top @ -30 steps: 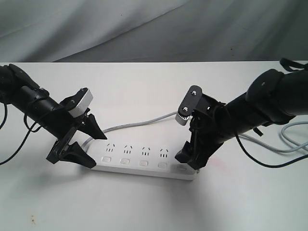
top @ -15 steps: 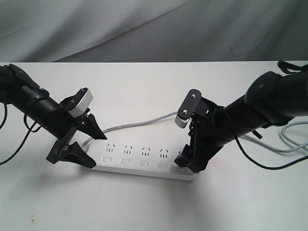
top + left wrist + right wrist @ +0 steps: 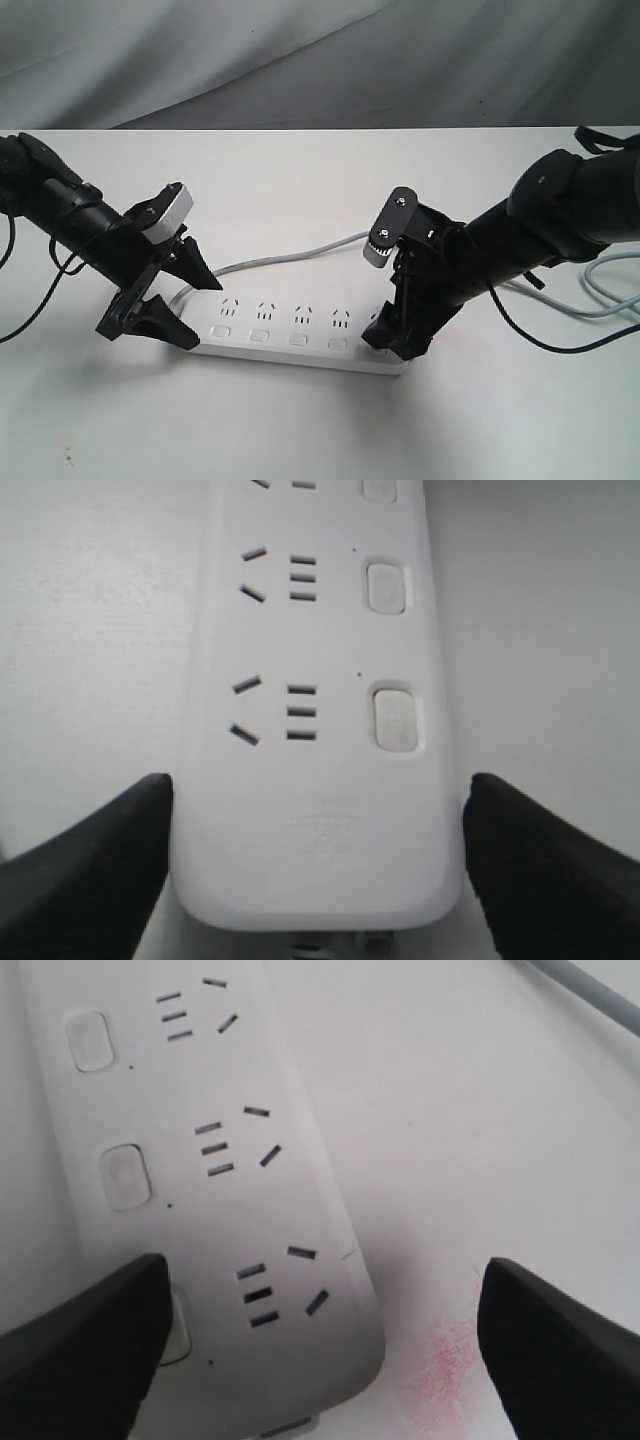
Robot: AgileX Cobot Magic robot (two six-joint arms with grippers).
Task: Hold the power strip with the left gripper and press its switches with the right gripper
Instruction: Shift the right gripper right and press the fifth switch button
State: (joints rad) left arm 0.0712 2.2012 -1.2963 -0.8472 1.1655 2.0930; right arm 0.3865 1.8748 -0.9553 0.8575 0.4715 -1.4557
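The white power strip point(image 3: 300, 325) lies flat on the table with its grey cord point(image 3: 300, 250) curving away behind it. My left gripper point(image 3: 198, 308) straddles its left end; in the left wrist view the two black fingers point(image 3: 110, 850) touch both long sides of the power strip point(image 3: 310, 820), shut on it. My right gripper point(image 3: 392, 340) is down over the right end, jaws wide apart. There, one finger point(image 3: 80, 1350) covers the end switch point(image 3: 178, 1328), the other stands over bare table. The remaining switches point(image 3: 260, 335) run in a row along the near side, uncovered.
Loose grey cables point(image 3: 610, 300) trail on the table point(image 3: 300, 430) at the right, under the right arm. A faint pink smear point(image 3: 450, 1360) marks the surface beside the strip's right end. A grey cloth backdrop point(image 3: 300, 60) hangs behind the table's far edge.
The right gripper has sunk a little lower onto the strip's right end. The left arm and the strip have not moved.
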